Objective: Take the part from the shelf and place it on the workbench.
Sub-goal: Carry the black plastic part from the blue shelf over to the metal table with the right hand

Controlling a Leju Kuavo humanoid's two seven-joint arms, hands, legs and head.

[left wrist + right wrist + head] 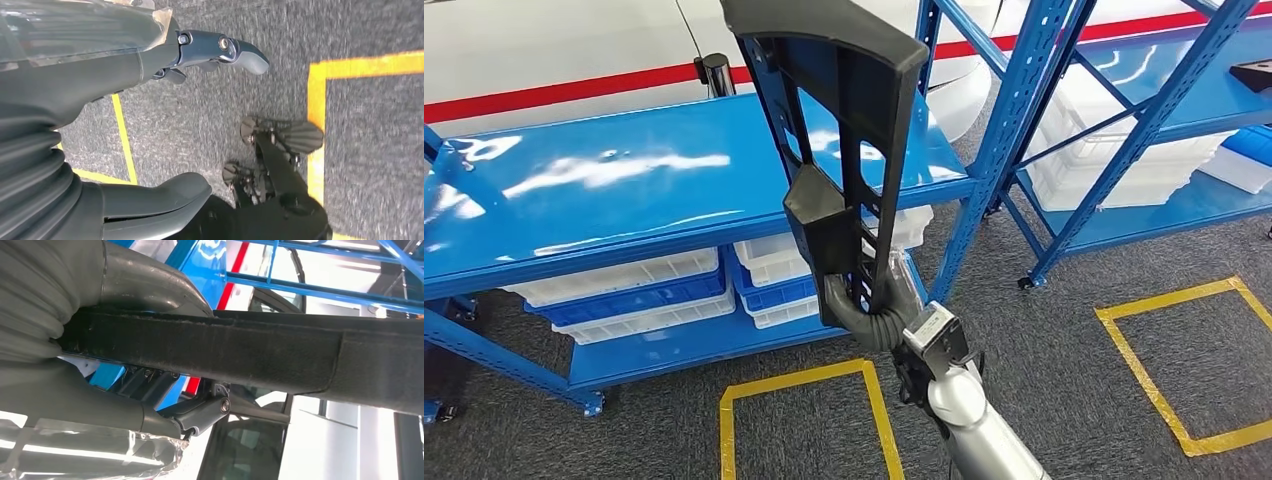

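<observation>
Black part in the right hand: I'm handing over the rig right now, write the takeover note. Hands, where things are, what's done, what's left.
Right hand: grips the long black plastic part near its lower end and holds it upright in the air, in front of the blue shelf.
Left hand: hangs over grey carpet with yellow tape lines, fingers apart, holding nothing.
Done: the part is off the shelf and in hand.
Left: carry it to the workbench, which I can't see from here, and set it down.
Nearby: white and blue crates on the lower shelf level.
</observation>
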